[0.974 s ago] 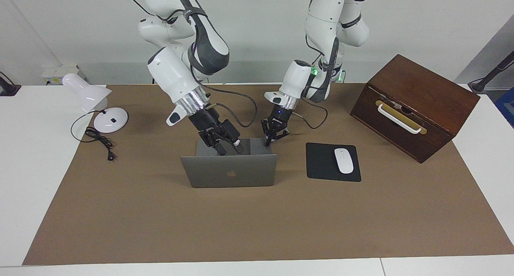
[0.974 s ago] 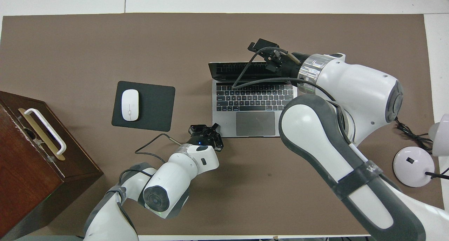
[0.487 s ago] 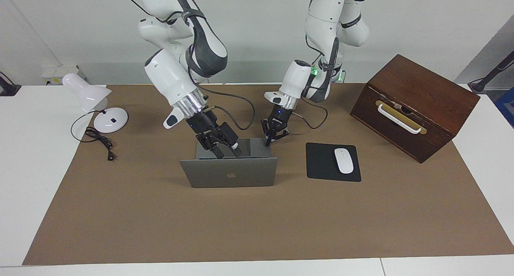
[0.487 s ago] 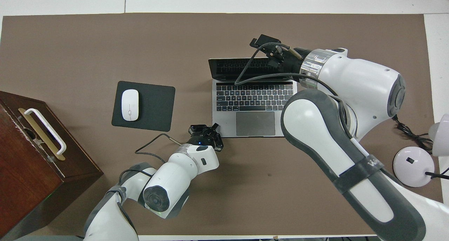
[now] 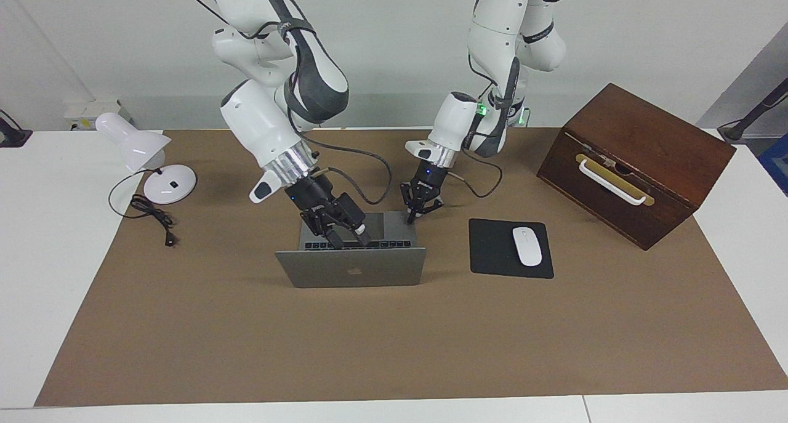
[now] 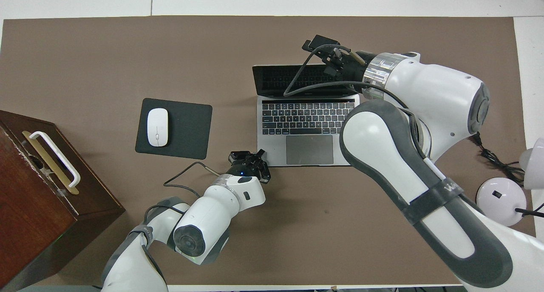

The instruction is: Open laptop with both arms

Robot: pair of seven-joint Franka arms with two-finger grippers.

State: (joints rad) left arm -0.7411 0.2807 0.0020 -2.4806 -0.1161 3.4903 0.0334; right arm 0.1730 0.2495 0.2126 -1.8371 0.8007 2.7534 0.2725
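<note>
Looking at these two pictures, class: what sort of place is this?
Probably a robot lab set up as a desk: two white arms work at a laptop, with a mouse and a desk lamp beside it.

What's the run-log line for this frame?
laptop: lid open, tilted back | right gripper: at lid's top edge | left gripper: on base corner nearest robots | mouse: on pad

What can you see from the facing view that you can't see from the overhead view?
Only the facing view shows the apple logo on the laptop's lid and the wall. Only the overhead view shows the screen. Both show the laptop, the right end effector at its lid, the left end effector at its base corner nearest the mouse pad, the mouse, the wooden box and the lamp.
</note>
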